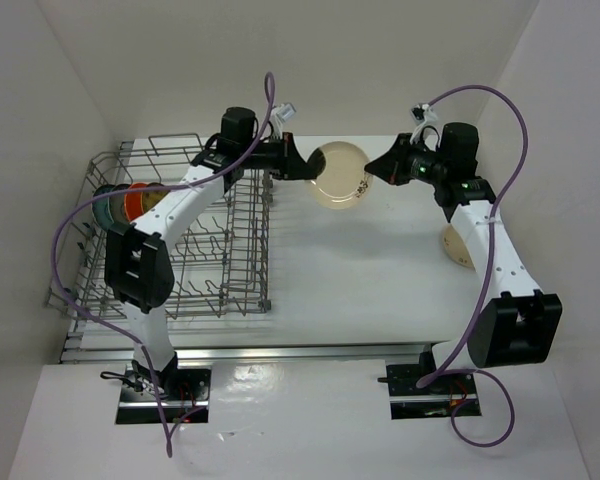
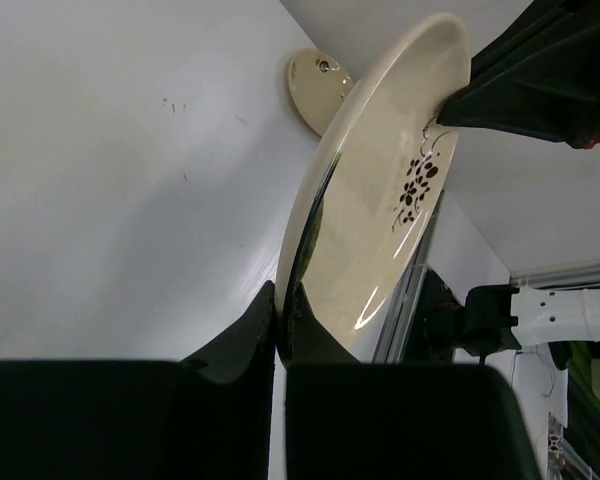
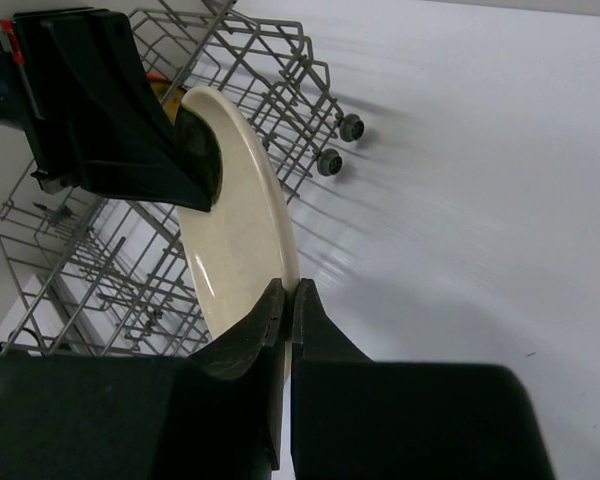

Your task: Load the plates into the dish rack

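Observation:
A cream plate with dark flower marks [image 1: 340,175] hangs in the air just right of the dish rack [image 1: 180,270], held at both ends. My left gripper [image 1: 305,165] is shut on its left rim, my right gripper [image 1: 376,170] on its right rim. In the left wrist view my left gripper [image 2: 280,300] pinches the plate [image 2: 380,200] edge, with the right gripper's fingers [image 2: 540,80] at the far rim. In the right wrist view my right gripper [image 3: 290,295] pinches the plate [image 3: 240,230], the left gripper [image 3: 110,110] opposite. Another cream plate [image 1: 458,247] with dark flower marks lies on the table.
Blue-green, orange and yellow-brown plates [image 1: 130,205] stand on edge in the rack's left part. The grey wire rack [image 3: 100,260] has upright tines and small wheels [image 3: 338,145] at its near side. White walls enclose the table on the left, back and right.

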`<control>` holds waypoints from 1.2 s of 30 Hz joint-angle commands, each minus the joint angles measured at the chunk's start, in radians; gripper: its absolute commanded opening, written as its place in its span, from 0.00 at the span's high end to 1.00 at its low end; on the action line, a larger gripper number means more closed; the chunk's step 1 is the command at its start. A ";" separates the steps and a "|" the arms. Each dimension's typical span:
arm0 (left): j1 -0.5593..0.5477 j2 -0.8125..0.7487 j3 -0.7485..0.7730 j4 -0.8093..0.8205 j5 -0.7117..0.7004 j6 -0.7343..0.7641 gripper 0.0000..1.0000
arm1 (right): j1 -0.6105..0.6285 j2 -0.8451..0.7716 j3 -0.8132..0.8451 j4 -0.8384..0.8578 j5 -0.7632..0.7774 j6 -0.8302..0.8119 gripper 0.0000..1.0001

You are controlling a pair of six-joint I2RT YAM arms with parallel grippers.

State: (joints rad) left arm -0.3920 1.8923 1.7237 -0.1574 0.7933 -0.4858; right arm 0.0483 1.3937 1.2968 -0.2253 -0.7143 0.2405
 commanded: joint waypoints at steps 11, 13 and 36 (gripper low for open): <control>0.188 -0.299 0.039 -0.014 -0.136 0.068 1.00 | 0.002 -0.090 -0.016 0.015 0.157 -0.027 0.00; 0.272 -0.360 0.025 -0.072 -0.261 0.120 1.00 | 0.002 -0.108 -0.075 0.015 0.249 -0.027 0.00; 0.539 -0.426 -0.230 -0.424 -0.871 0.420 1.00 | 0.002 0.145 -0.076 -0.016 0.401 -0.017 0.00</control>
State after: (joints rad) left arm 0.1444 1.4860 1.4494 -0.6319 -0.0010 -0.0956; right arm 0.0483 1.5494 1.1828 -0.2504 -0.3798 0.2268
